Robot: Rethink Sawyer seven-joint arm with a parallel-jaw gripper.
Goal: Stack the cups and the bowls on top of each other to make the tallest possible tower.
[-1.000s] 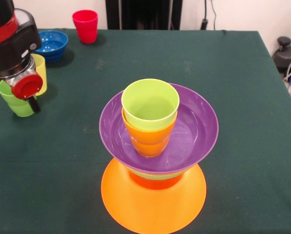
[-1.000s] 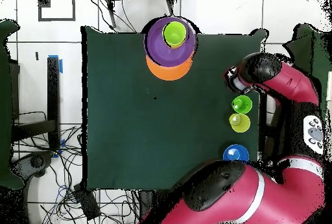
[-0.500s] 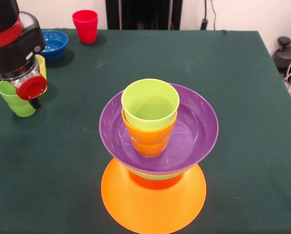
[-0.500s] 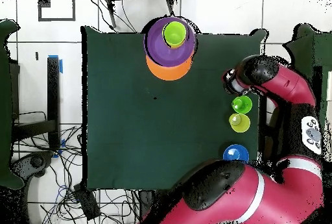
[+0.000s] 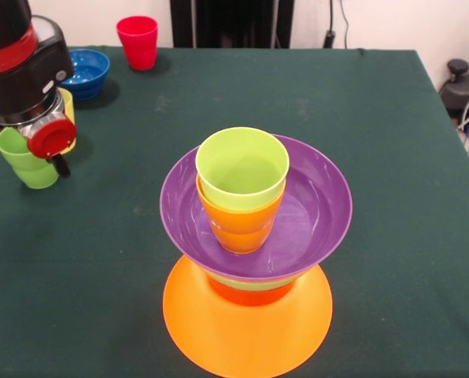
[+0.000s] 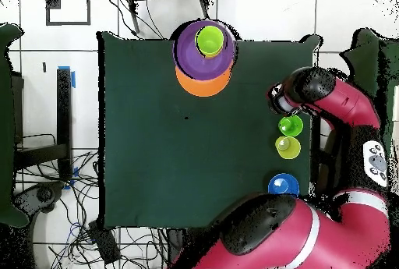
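The tower point(image 5: 249, 260) of glossy plastic bowls and cups stands on the wide orange bowl at one tabletop point(image 5: 376, 157) edge, well apart from my fingers point(image 5: 57, 165), which hang by the green plastic cup point(image 5: 30, 161) near a side edge; whether they are clenched I cannot tell.

The tower point(image 5: 250, 260) stands at the table's point(image 5: 392, 157) near edge in the front view. Taking the tower as landmark: two nested cups point(image 5: 242, 189) sit in its top bowl point(image 5: 313, 213), which rests on stacked bowls over the widest bowl point(image 5: 246, 331). Far left of the tower two cups point(image 5: 30, 161) stand touching, under the arm point(image 5: 22, 71). Behind them lies a bowl point(image 5: 85, 72), then a lone cup point(image 5: 138, 42) at the far edge.
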